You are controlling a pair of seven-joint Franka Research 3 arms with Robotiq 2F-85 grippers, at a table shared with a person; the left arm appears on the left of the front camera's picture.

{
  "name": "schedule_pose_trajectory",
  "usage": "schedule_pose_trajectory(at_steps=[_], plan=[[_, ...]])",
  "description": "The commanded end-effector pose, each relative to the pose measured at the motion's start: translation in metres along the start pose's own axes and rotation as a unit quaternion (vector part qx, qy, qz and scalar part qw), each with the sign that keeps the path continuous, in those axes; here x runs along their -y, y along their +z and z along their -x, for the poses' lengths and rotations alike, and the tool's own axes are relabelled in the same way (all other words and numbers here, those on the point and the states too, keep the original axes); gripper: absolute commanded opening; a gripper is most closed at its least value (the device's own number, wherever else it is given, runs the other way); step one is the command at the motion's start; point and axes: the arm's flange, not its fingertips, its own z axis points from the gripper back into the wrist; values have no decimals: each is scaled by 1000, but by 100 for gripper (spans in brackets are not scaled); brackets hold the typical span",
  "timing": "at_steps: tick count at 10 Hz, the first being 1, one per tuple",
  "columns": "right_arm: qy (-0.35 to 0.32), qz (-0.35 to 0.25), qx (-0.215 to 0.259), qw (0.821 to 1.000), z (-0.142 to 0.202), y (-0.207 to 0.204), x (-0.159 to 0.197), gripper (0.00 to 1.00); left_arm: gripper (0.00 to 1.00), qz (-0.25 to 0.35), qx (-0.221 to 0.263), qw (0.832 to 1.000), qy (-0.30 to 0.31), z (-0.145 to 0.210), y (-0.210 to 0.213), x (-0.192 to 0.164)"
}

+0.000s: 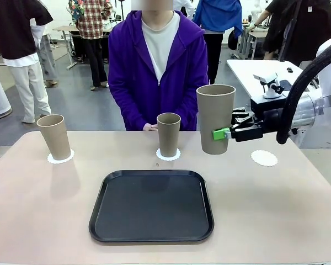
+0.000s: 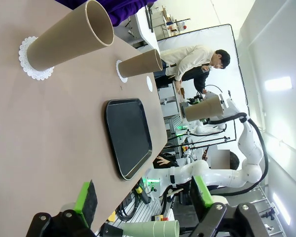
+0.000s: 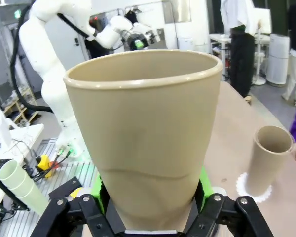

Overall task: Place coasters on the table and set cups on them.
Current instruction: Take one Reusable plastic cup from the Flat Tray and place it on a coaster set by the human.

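Note:
My right gripper (image 1: pixel 223 133) is shut on a tan cup (image 1: pixel 215 118), holding it upright in the air to the left of a bare white coaster (image 1: pixel 263 158) on the beige table (image 1: pixel 33 210). Up close, that cup (image 3: pixel 148 133) stands between the right gripper's (image 3: pixel 150 197) green pads. Another cup (image 1: pixel 168 134) stands on a coaster (image 1: pixel 168 155) at the middle, and a third cup (image 1: pixel 54 137) stands on a coaster (image 1: pixel 60 158) at the far left. My left gripper (image 2: pixel 144 197) is open and holds nothing, off the table's left end.
A black tray (image 1: pixel 151 205) lies bare in front of the middle cup. A person in a purple hoodie (image 1: pixel 157 61) stands at the far edge, one hand (image 1: pixel 150 127) resting beside the middle cup. A white side table (image 1: pixel 254 72) is behind my right arm.

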Motion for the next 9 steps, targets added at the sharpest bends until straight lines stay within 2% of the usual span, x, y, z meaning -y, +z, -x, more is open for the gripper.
schedule_pose_trajectory(at_steps=[1, 3, 5, 9], plan=[[-7, 42, 40, 998, 21, 60, 59, 82, 100, 2, 5, 1000, -3, 0, 1, 1], [-15, 119, 71, 990, 41, 131, 100, 82, 100, 2, 5, 1000, -3, 0, 1, 1], [-19, 165, 88, 982, 49, 180, 118, 82, 100, 2, 5, 1000, -3, 0, 1, 1], [-18, 225, 81, 971, 48, 221, 133, 82, 100, 2, 5, 1000, -3, 0, 1, 1]])
